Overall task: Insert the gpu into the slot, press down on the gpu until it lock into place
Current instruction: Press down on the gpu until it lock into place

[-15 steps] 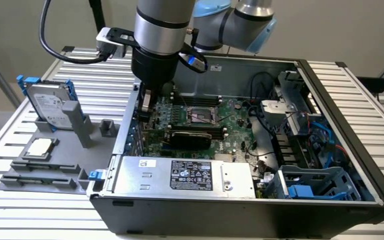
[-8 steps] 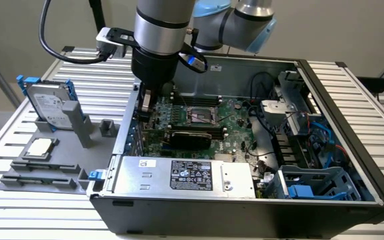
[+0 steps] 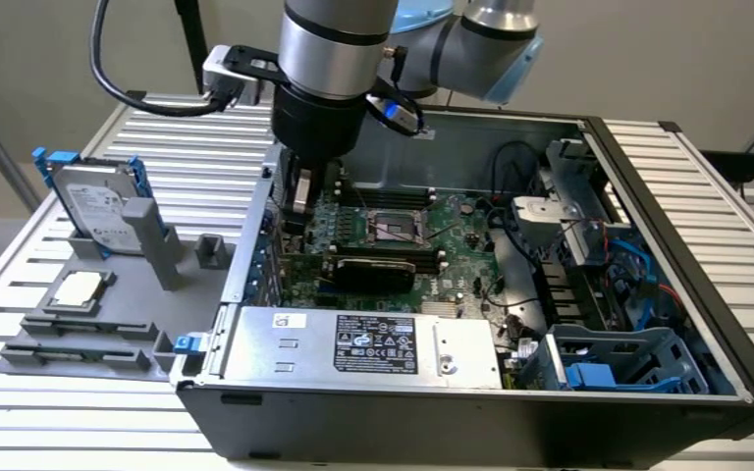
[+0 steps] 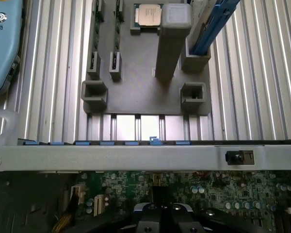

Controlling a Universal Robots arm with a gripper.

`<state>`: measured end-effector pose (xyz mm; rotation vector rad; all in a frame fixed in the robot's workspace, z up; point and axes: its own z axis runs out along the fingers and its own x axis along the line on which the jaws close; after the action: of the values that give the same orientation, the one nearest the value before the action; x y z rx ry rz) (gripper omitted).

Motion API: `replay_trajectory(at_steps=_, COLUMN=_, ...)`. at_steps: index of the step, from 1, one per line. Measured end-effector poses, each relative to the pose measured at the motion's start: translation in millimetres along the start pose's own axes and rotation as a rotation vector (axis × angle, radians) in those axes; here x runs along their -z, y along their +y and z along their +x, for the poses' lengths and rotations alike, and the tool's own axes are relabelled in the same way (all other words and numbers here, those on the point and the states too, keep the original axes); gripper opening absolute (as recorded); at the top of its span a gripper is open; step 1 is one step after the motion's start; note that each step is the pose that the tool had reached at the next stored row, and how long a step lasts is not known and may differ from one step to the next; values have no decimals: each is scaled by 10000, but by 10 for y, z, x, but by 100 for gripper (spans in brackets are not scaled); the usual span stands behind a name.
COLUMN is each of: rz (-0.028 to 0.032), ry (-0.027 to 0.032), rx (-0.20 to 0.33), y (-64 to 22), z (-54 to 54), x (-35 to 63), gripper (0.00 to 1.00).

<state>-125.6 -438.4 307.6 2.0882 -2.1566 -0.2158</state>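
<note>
The gpu (image 3: 377,265) is a black card standing on edge on the green motherboard (image 3: 462,231) inside the open computer case. The slot is hidden beneath it. My gripper (image 3: 296,224) reaches down into the case at the card's end nearest the case's side wall, on the exterior view's left. In the wrist view the gripper (image 4: 162,209) is shut, its fingertips pressed together with nothing between them. I cannot tell whether the fingertips touch the card.
A silver power-supply box (image 3: 364,343) fills the case's near side, with a blue drive cage (image 3: 613,368) beside it. The case wall (image 4: 136,156) lies close to the gripper. Outside stands a grey fixture (image 4: 136,92) with a post (image 4: 172,43), a hard drive (image 3: 95,211) and a processor chip (image 3: 79,289).
</note>
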Motion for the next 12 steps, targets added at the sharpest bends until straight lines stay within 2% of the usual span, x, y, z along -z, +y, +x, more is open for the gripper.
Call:
replay_trajectory(at_steps=1, rz=68, ry=-13, rx=3, y=-17, z=0, x=4, gripper=11)
replay_trajectory(at_steps=3, rz=277, ry=-44, rx=11, y=-48, z=0, x=9, gripper=11)
replay_trajectory(at_steps=5, rz=562, ry=-73, rx=16, y=-74, z=1, x=14, gripper=11)
replay_trajectory(at_steps=9, rz=1204, ry=-130, rx=34, y=-138, z=5, x=27, gripper=11)
replay_trajectory(at_steps=12, rz=1646, ry=-160, rx=41, y=-193, z=7, x=38, gripper=11)
